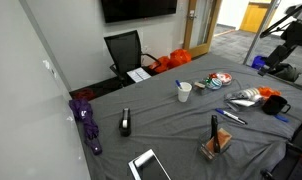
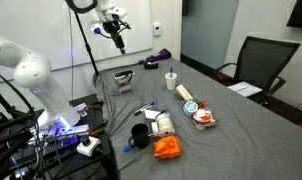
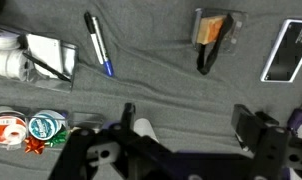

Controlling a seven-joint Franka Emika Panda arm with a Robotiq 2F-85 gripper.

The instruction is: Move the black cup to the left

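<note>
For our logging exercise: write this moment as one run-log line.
stage: pre-grasp | gripper: open, empty, high up | black cup: upright on table, untouched

Black cup point(image 2: 139, 133) hemmed in: orange pack point(image 2: 167, 149) just beside, white roll point(image 2: 162, 125) close, table edge point(image 2: 119, 150) on robot's side. Pens point(image 2: 143, 108) lie between it and white cup point(image 2: 171, 81). Air above cup clear; gripper point(image 2: 118, 38) hangs high, well apart from all. Wide bare cloth point(image 2: 246, 130) beyond tape rolls point(image 2: 196, 112). Tall black upright point(image 1: 214, 128) by whiteboard is chief standing obstacle. Tablet point(image 1: 148, 163) and umbrella point(image 1: 88, 122) lie low, well apart from cup.
</note>
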